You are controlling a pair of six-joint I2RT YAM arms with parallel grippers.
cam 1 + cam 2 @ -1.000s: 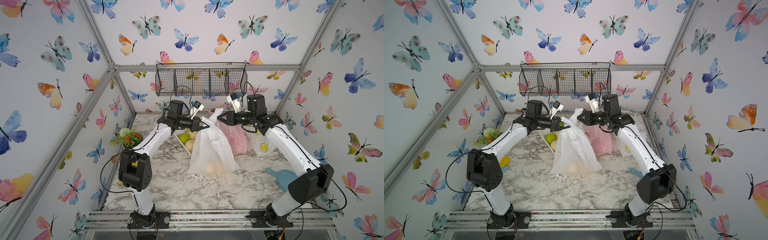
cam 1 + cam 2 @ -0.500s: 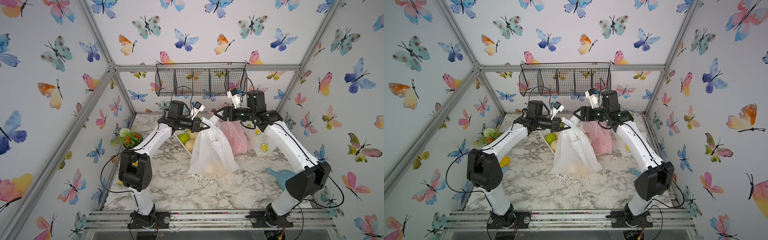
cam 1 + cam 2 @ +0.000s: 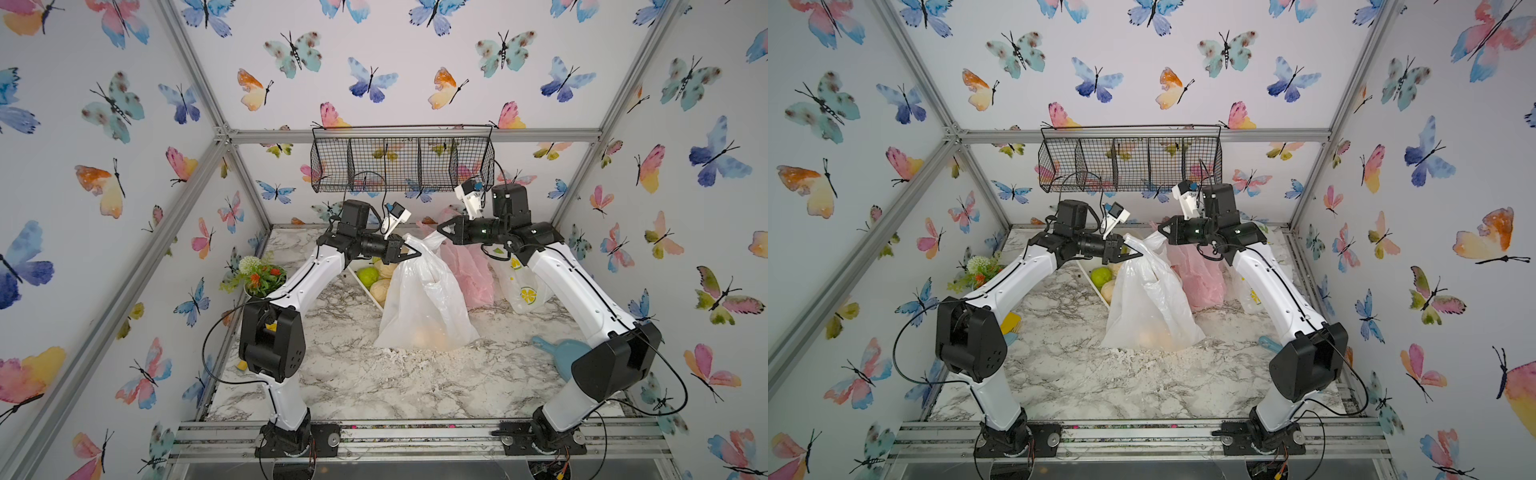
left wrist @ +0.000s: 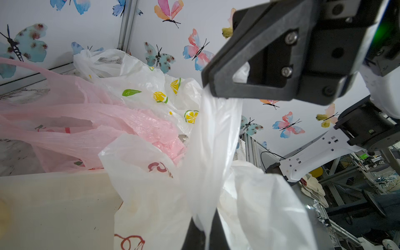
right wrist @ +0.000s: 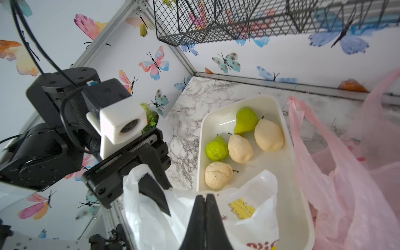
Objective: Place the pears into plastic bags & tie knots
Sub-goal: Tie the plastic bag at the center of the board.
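The white bag (image 3: 424, 299) with red doodles stood upright near the middle of the tabletop (image 3: 374, 382), thin and translucent, its lower part bulging around a few pale yellowish pears (image 3: 428, 338) showing through the plastic. Its two handle strips were pulled up and apart, not tied. The left fingers (image 3: 409, 252) were pinched shut on one strip, and the right fingers (image 3: 446, 230) were clamped together on the other, which the left wrist view showed running taut up into them (image 4: 216, 80). The two sets of fingers faced each other just above the bag's mouth, near but not touching. Directly behind the bag, toward the far edge and left of centre, lay a white tray (image 5: 200, 138) with five more pears (image 5: 239, 148), two green and three cream. A crumpled pink bag (image 3: 469, 270) lay slack beside the tray near the far edge, touching the white bag's back, and the lemon-print bag (image 3: 519, 286) slumped toward the far right corner. Potted flowers (image 3: 262, 276) stood at the left edge and a blue scoop (image 3: 557, 349) lay at the right edge. The near half of the tabletop, between the two arm bases, was open marble.
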